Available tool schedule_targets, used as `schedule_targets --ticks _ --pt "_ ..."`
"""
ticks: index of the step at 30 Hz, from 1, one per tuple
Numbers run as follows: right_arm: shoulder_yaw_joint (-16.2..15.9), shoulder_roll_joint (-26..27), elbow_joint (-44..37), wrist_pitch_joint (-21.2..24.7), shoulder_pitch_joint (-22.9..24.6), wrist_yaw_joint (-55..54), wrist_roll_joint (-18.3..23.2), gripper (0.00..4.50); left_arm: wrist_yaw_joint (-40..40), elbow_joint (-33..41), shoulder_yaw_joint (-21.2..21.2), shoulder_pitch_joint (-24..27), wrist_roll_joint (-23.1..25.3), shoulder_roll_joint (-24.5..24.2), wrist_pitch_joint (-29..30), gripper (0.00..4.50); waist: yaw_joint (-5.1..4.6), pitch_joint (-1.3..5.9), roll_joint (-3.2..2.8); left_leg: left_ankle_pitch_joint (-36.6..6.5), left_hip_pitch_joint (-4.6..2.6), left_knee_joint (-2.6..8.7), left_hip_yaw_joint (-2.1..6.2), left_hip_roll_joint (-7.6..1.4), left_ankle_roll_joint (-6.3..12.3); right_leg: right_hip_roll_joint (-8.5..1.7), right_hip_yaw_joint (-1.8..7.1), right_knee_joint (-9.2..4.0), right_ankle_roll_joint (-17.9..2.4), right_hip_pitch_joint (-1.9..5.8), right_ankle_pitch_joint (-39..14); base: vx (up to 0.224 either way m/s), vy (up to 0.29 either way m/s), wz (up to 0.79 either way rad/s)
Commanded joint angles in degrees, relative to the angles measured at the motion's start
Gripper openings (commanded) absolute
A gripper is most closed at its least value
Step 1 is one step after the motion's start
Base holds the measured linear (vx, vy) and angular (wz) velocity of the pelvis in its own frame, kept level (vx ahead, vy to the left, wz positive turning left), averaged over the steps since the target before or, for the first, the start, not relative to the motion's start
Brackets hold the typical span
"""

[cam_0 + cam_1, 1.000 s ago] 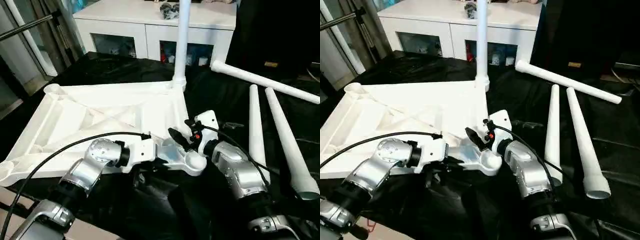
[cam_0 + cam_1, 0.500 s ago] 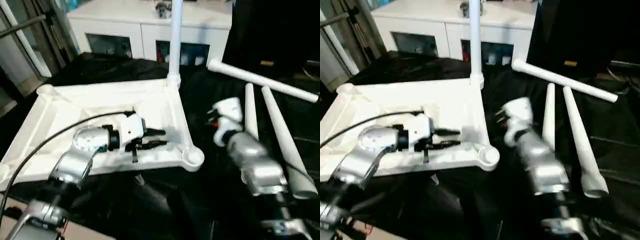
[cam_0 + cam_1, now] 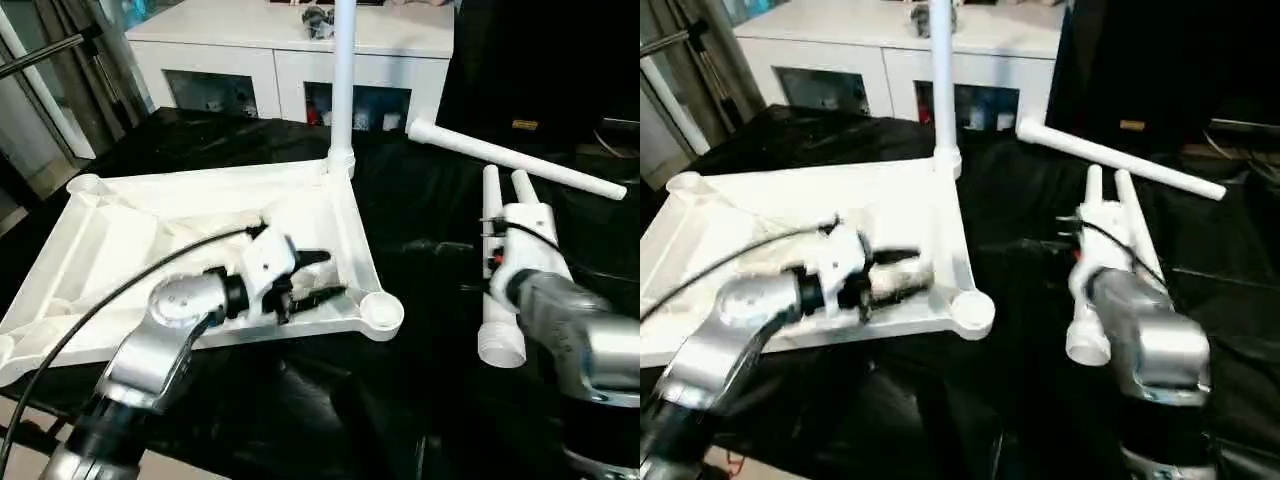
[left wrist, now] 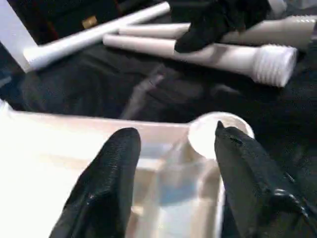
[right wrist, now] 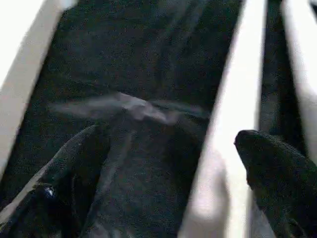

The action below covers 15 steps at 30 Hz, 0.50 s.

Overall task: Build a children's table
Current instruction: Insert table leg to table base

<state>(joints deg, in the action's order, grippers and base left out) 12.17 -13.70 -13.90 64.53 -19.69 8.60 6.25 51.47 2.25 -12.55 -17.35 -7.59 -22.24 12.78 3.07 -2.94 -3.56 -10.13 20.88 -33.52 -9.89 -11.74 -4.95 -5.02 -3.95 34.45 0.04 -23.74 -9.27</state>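
one tabletop point(image 3: 130, 230) | four legs (one upright point(image 3: 343, 80)) | three lying point(image 3: 515, 160)

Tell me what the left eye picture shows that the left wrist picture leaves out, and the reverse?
Left eye view adds: the white glass-door cabinet behind, the robot's silver right forearm, and the whole ribbed underside of the white plastic rectangular tabletop. Left wrist view adds: a close look between the black fingers of the open left claw, and the screw thread on a loose white tubular leg. Both share: the tabletop's near round corner socket, the loose legs and the black cloth.
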Motion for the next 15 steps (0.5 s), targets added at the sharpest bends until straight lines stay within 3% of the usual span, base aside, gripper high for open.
schedule_targets --ticks 1,5,7,15 --pt "1.08 0.28 -2.28 3.42 0.07 -0.99 0.13 4.50 0.65 3.07 -0.65 0.43 -0.88 -1.00 2.04 3.10 0.07 3.70 0.36 -12.72 -0.56 3.81 -0.09 -0.20 -1.21 -1.70 2.15 -4.53 -6.63 2.75 -19.86 0.000 0.000 0.00" --pt "2.20 0.22 -3.53 8.54 0.40 -1.05 0.19 4.50 0.62 5.45 -1.16 1.39 -0.61 -2.11 4.75 3.38 -0.04 3.55 0.26 -14.60 -0.62 3.86 0.00 0.00 -1.72 -1.63 2.12 -4.87 -5.34 2.65 -22.87 0.000 0.000 0.00" --pt "3.36 0.61 -3.70 14.87 -0.18 -0.72 1.24 4.50 0.55 6.73 -1.05 1.77 -0.95 -2.64 5.91 3.51 -0.05 3.62 0.24 -14.40 -0.66 3.85 0.05 0.07 -1.86 -1.58 2.12 -4.93 -4.80 2.66 -23.32 0.000 0.000 0.00" --pt "2.45 -0.93 -2.83 23.35 -0.52 -0.57 1.19 4.50 0.39 8.25 -1.39 2.11 -0.62 -3.92 7.52 4.22 0.09 3.81 0.28 -12.49 -0.58 3.74 0.11 0.06 -2.29 -1.59 2.19 -4.68 -4.68 2.73 -21.41 0.000 0.000 0.00"
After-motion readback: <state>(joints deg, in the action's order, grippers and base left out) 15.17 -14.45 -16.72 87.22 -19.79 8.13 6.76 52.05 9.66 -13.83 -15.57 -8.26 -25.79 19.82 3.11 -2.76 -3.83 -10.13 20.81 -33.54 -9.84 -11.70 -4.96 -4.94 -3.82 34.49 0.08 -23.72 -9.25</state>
